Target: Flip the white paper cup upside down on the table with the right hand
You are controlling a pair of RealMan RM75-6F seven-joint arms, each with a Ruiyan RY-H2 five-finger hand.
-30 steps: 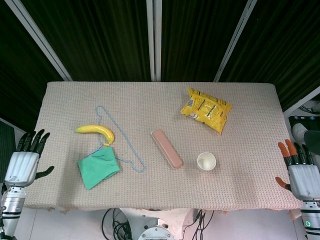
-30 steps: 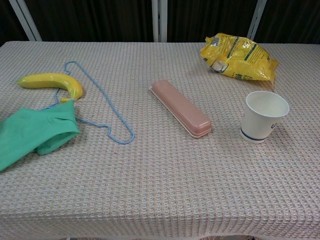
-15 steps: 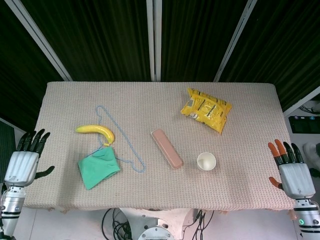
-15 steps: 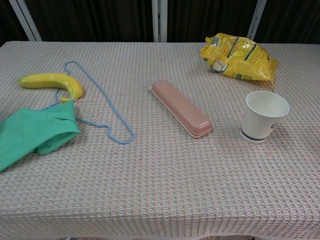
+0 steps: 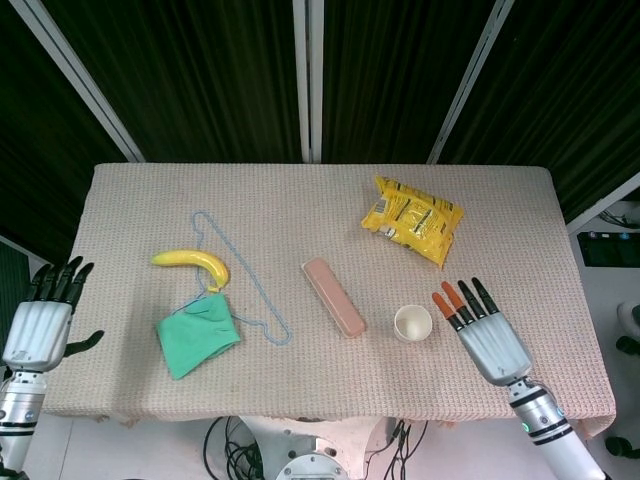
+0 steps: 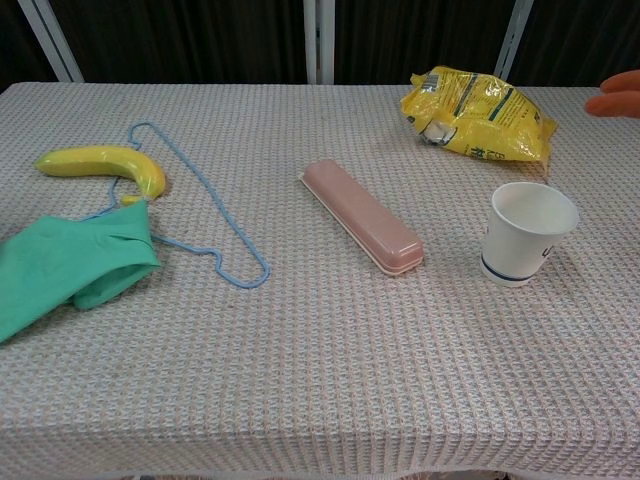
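Note:
The white paper cup (image 5: 413, 323) (image 6: 526, 233) stands upright, mouth up, on the table's front right part. My right hand (image 5: 483, 331) is in the air just right of the cup, fingers straight and apart, holding nothing; only two orange fingertips show at the chest view's right edge. Off the table's left front corner, my left hand (image 5: 40, 322) is open with its fingers spread.
A pink oblong case (image 5: 334, 297) lies just left of the cup. A yellow snack bag (image 5: 413, 219) sits behind it. On the left are a banana (image 5: 193, 263), a green cloth (image 5: 197, 333) and a thin blue hanger (image 5: 240, 280). The woven tablecloth (image 5: 300, 200) covers the table.
My right hand has swung from the table's right edge leftward over the table, and is still moving, now close beside the cup. The cup and the left hand have barely moved.

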